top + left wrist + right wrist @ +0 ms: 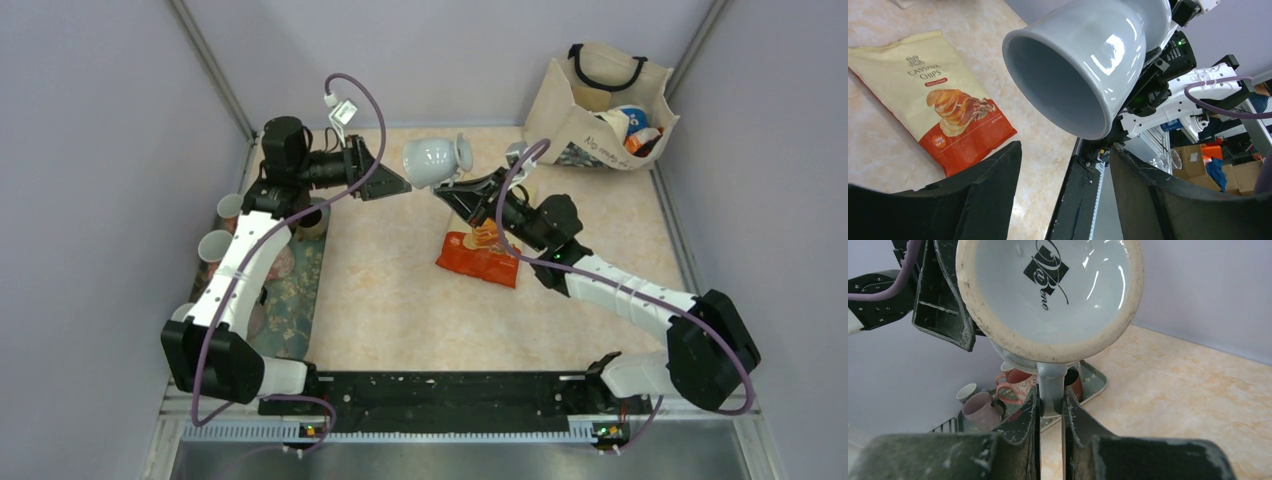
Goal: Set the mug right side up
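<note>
A pale grey mug (435, 160) hangs on its side in the air above the back middle of the table. My right gripper (470, 185) is shut on the mug's handle (1050, 385). The right wrist view shows the mug's base (1048, 290) with a black logo, and the right gripper (1050, 396) pinching the handle below it. The mug's open mouth (1063, 75) faces my left gripper (1065, 147), which stands open just short of the rim with nothing between its fingers. From above, the left gripper (395, 185) is at the mug's left side.
A chips bag (480, 258) lies on the table under the right arm, and the chips bag (943, 105) shows below the mug. A tray (300, 280) with several mugs (1013, 385) sits at the left. A tote bag (600, 100) stands at the back right.
</note>
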### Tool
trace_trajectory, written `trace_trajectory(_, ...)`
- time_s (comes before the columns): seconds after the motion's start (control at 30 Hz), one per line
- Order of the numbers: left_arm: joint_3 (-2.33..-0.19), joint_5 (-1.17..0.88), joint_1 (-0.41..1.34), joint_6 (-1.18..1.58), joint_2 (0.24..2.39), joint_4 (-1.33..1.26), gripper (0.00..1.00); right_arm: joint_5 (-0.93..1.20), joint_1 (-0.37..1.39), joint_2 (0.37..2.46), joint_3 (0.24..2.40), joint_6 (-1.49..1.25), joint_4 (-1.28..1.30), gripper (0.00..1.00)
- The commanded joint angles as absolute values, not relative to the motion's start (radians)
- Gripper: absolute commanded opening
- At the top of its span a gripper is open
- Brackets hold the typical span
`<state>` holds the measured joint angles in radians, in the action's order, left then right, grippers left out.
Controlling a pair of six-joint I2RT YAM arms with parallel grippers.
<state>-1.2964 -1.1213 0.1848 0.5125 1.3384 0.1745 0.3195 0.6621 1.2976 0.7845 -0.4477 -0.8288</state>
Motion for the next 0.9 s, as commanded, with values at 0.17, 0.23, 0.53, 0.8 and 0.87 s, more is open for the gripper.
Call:
trace_trajectory(0.17, -1.345, -1.138, 0.196, 0.559, 1.34, 0.025, 0.62, 0.319, 0.685, 1.319, 0.857, -0.495, -0.991, 0.0)
trace_trajectory(0.23, -1.344, -1.145, 0.199, 0.572, 1.343, 0.011, 0.6, 0.325, 0.69, 1.333, 0.862, -0.496, -0.997, 0.0)
trace_trajectory(0.53, -1.335, -1.171, 0.232, 0.735, 1.381, -0.181, 0.33, 0.35, 0.727, 1.431, 0.892, -0.572, -1.106, 0.0)
trace_trajectory(0.8, -1.375, -0.993, 0.21, 0.476, 1.329, 0.182, 0.0, 0.327, 0.733, 1.452, 0.872, -0.601, -1.047, 0.36)
trace_trajectory(0.87, -1.45, -0.845, 0.209, 0.299, 1.318, 0.398, 0.0, 0.309, 0.733, 1.436, 0.851, -0.579, -0.99, 0.57)
